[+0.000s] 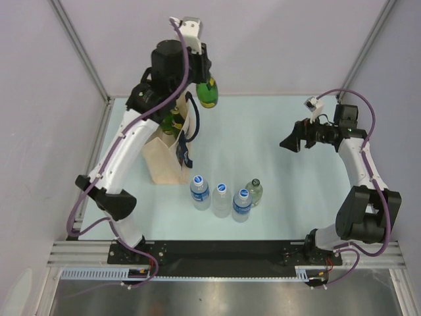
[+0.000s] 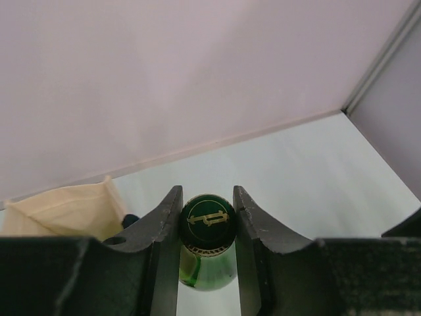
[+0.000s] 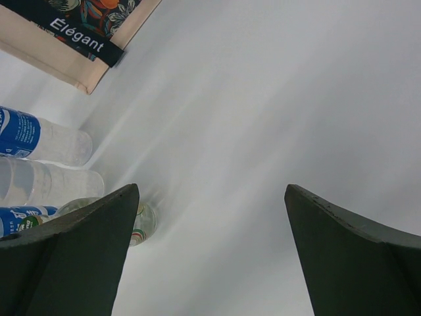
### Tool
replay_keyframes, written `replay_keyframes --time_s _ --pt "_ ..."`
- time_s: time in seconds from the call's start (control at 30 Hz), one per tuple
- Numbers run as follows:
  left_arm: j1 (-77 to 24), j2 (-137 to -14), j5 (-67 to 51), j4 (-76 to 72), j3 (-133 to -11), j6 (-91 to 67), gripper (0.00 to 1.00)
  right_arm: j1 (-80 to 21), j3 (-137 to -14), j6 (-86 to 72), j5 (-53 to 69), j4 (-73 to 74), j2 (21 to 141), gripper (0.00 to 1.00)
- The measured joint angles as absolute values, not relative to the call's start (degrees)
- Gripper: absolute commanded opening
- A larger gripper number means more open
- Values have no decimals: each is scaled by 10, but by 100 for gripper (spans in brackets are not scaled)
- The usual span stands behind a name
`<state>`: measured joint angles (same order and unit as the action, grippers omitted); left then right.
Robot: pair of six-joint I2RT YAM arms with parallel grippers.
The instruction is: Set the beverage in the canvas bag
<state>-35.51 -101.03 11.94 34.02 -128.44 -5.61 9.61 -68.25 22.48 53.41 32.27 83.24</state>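
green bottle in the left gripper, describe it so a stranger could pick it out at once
Find the beige canvas bag at the left of the table; the left gripper hangs high up by its right side. Clamped in it is the green bottle, dark green with a gold-marked cap, the only one lifted, unlike the four bottles standing in a row.

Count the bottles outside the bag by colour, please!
clear bottles: 4
green bottle, held in the left gripper: 1
Total: 5
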Motion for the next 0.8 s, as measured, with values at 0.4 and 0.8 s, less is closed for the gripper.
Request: replay_keyframes --time_s 0.4,0.8 --pt "-263 -943 135 362 -1247 -61 0 96 -682 225 534 324 832 100" --pt "-189 -857 159 321 -1039 -65 0 95 -676 230 534 343 832 100"
